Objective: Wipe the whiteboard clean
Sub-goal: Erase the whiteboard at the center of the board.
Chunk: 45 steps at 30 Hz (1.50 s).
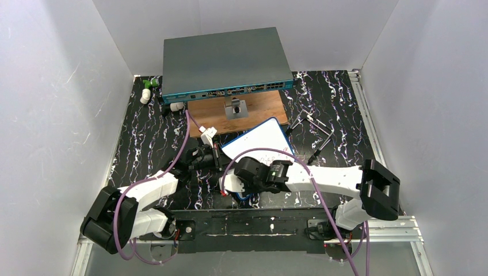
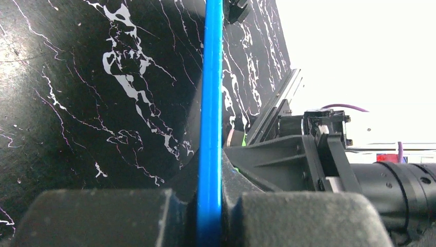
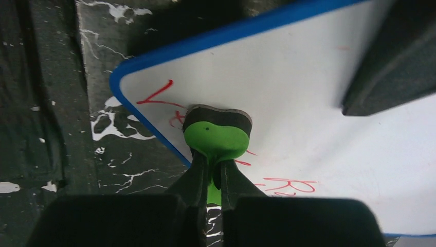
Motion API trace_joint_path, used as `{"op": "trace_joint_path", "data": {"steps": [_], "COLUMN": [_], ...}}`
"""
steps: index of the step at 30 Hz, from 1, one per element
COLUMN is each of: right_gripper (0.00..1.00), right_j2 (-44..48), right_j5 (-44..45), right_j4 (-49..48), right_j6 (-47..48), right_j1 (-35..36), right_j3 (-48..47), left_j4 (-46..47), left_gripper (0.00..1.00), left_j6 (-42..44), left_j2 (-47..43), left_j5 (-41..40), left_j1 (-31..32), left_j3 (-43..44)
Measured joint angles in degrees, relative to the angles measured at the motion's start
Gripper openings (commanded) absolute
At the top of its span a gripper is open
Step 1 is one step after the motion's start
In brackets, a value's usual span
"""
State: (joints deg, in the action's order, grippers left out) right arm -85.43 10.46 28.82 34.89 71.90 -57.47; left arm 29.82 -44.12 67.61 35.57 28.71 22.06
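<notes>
Located small flat rectangular whiteboard with thin blue frame and rounded corners (image 1: 257,140) near centre of black, white-veined marbled table surface (image 1: 144,144). Held up askew there off the table, just in front of brown rectangular wooden board (image 1: 265,106). Noted small grey metal piece (image 1: 236,108) sitting on the wooden board. Behind it, recorded large grey-teal network switch box (image 1: 224,60), port row facing the arms.

Found left gripper (image 2: 210,198) pressed together on the whiteboard's blue frame, seen edge-on between both fingers in left wrist view.

Found right gripper (image 3: 213,172) pinching the narrow tab of a bright green eraser with dark felt layer (image 3: 218,135), jaws almost together around it. Eraser head placed over the white face just inside one rounded corner. Cannot tell for certain whether pressed onto the surface.

Read red handwriting (image 3: 154,96) legible at that corner beside the eraser head, with more red letters lower down, nearer the gripper. Elsewhere on the visible face, mostly bare white. Noted a dark gripper finger (image 3: 391,62) over the board's far edge, upper right of right wrist view.

Also logged on the table: bent metal wire frame (image 1: 316,135) just right of the whiteboard, purple cables (image 1: 184,144) trailing from both arms, small white-and-green pieces (image 1: 148,86) at back-left corner.
</notes>
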Motion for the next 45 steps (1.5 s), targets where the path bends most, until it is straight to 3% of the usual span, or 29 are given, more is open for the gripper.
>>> {"op": "trace_joint_path", "data": {"steps": [5, 16, 30, 41, 45], "right_gripper": [0.01, 0.01, 0.01, 0.01, 0.01], "right_j2": [-0.42, 0.02, -0.46, 0.96, 1.64], "right_j5": [0.26, 3.26, 5.75, 4.55, 3.85], "right_j4": [-0.26, -2.08, -1.86, -4.2, -4.94], "right_j6": [-0.11, -0.5, -0.39, -0.74, -1.03], "right_j1": [0.7, -7.67, -0.94, -10.73, -10.32], "right_j3": [-0.02, 0.22, 0.28, 0.5, 1.92], "left_j4": [-0.46, -0.22, -1.46, -1.33, -1.64], "left_gripper": [0.0, 0.0, 0.0, 0.0, 0.0], "left_j6": [0.7, 0.59, 0.96, 0.42, 0.15], "left_j2": [-0.48, -0.63, -1.51, -1.53, -1.53], "left_j5": [0.39, -1.31, -0.55, -1.07, -0.7], "left_j1": [0.0, -0.28, -0.39, -0.52, -0.52], "left_j3": [-0.07, -0.07, -0.07, -0.07, -0.07]}}
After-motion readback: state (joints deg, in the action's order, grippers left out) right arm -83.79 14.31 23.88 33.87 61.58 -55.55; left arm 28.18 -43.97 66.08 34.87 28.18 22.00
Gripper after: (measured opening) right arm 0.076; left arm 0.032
